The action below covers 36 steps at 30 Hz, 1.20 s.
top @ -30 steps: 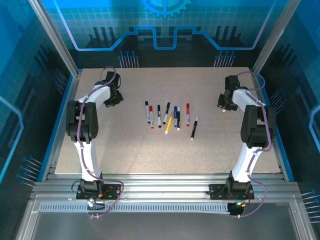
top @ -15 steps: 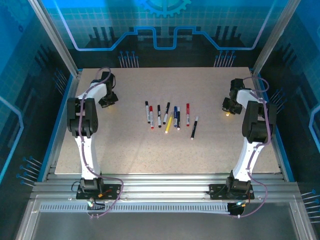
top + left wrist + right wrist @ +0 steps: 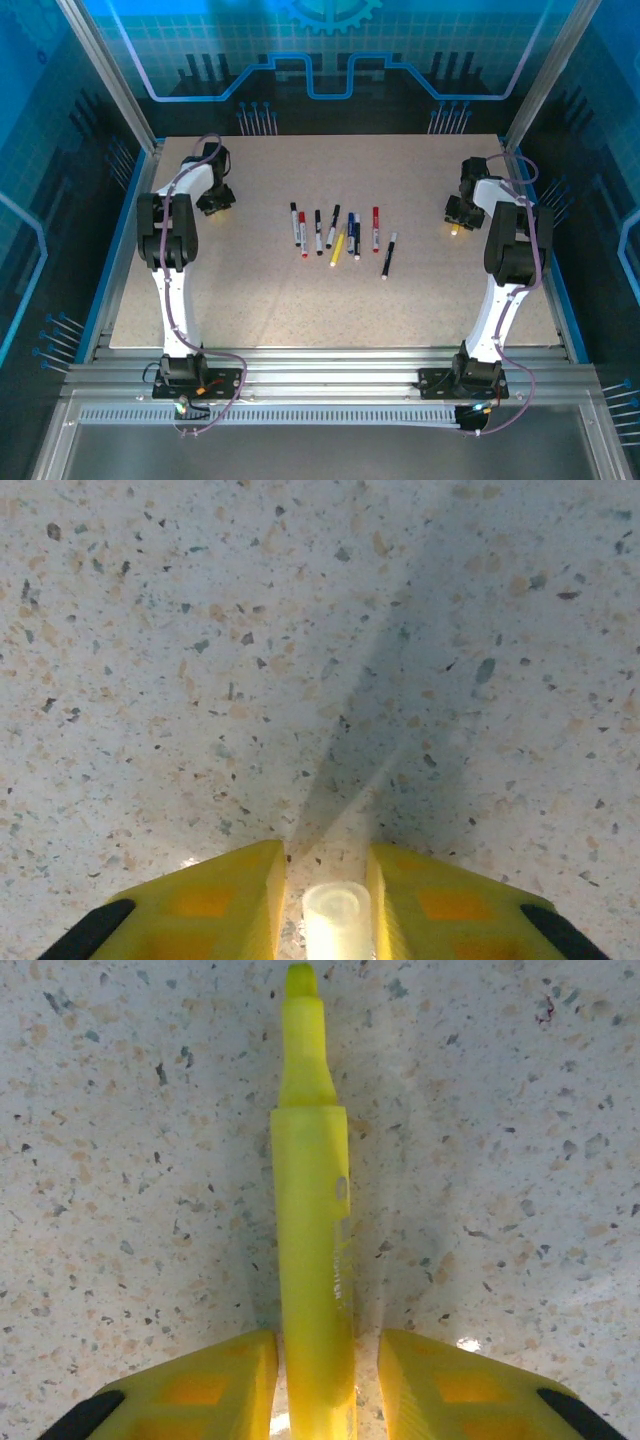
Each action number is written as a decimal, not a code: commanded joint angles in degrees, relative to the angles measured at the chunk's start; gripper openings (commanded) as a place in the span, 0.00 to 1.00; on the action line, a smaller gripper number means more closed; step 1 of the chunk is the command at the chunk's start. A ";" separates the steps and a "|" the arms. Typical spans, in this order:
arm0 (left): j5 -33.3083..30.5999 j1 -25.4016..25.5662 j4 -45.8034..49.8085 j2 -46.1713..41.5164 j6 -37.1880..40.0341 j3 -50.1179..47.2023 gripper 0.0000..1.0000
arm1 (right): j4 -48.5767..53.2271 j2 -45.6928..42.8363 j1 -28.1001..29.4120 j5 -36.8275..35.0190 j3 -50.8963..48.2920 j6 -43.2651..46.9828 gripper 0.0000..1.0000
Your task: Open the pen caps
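Row of pens (image 3: 335,235) lies mid-table (image 3: 300,320); capped or not, too small to tell.

- The left hand (image 3: 213,199) sits well left of the row, low over the table. In the wrist view its fingers (image 3: 215,900) are slightly apart. A pale translucent cap (image 3: 336,920) sits between them with a sliver of gap on one side, not clamped.
- The right hand (image 3: 455,214) sits well right of the row. In the wrist view its fingers (image 3: 200,1385) stand apart either side of a yellow highlighter (image 3: 313,1260). The highlighter lies flat on the table, bare tip pointing away from the hand, with a clear gap on one side.
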State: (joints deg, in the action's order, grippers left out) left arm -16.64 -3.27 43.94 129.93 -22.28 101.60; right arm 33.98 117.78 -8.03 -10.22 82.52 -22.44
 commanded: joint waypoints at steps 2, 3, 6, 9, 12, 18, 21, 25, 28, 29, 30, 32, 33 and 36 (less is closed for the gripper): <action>1.13 -0.86 1.99 1.05 0.73 0.27 0.29 | 1.51 -1.12 -0.76 1.34 -0.72 -1.00 0.35; 1.61 -0.86 1.70 0.75 0.76 0.09 0.29 | 1.21 -1.66 -0.75 1.33 -1.04 -0.97 0.35; 3.70 -0.86 0.98 -0.78 0.77 -0.03 0.30 | 1.11 -3.85 -0.76 0.88 -1.61 -1.13 0.36; 4.48 -0.15 1.03 -3.53 0.61 0.93 0.31 | 0.38 -7.45 -0.76 0.89 -2.75 -1.73 0.37; 3.84 1.42 1.25 -7.36 0.50 1.60 0.33 | -0.81 -11.78 -0.28 1.06 -4.29 -2.20 0.39; 3.49 7.00 -0.78 -12.85 -0.10 1.39 0.36 | -1.29 -17.90 7.76 -4.12 -5.61 -2.08 0.42; 5.53 10.71 -4.33 -13.95 -2.02 -0.46 0.36 | -1.17 -20.11 13.90 -7.32 -5.77 -2.22 0.42; 5.91 16.21 -9.65 -13.80 -5.18 -3.28 0.36 | -3.84 -23.94 24.24 -10.00 -7.57 -1.65 0.45; 5.03 19.04 -11.41 -12.38 -6.61 -3.96 0.37 | -4.87 -25.13 29.87 -7.90 -8.76 -2.81 0.46; 4.70 19.62 -11.59 -11.57 -7.08 -3.81 0.38 | -5.89 -25.66 31.33 -6.72 -9.81 -3.51 0.46; 4.60 20.02 -11.64 -10.92 -7.16 -3.49 0.38 | -7.26 -26.03 32.51 -5.78 -10.88 -3.99 0.46; 4.26 20.64 -11.42 -9.18 -7.60 -2.37 0.39 | -10.73 -27.05 34.78 -2.79 -14.01 -5.30 0.47; 4.36 20.75 -11.47 -8.32 -7.82 -1.90 0.39 | -11.58 -27.18 35.61 -2.10 -14.83 -5.82 0.47; 4.45 21.33 -10.53 -5.57 -7.83 0.34 0.39 | -12.08 -25.86 38.36 -1.40 -15.55 -6.80 0.47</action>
State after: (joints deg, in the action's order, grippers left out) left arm -12.16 17.80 33.26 121.51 -28.62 99.29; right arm 24.77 91.74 28.29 -13.61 67.99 -26.81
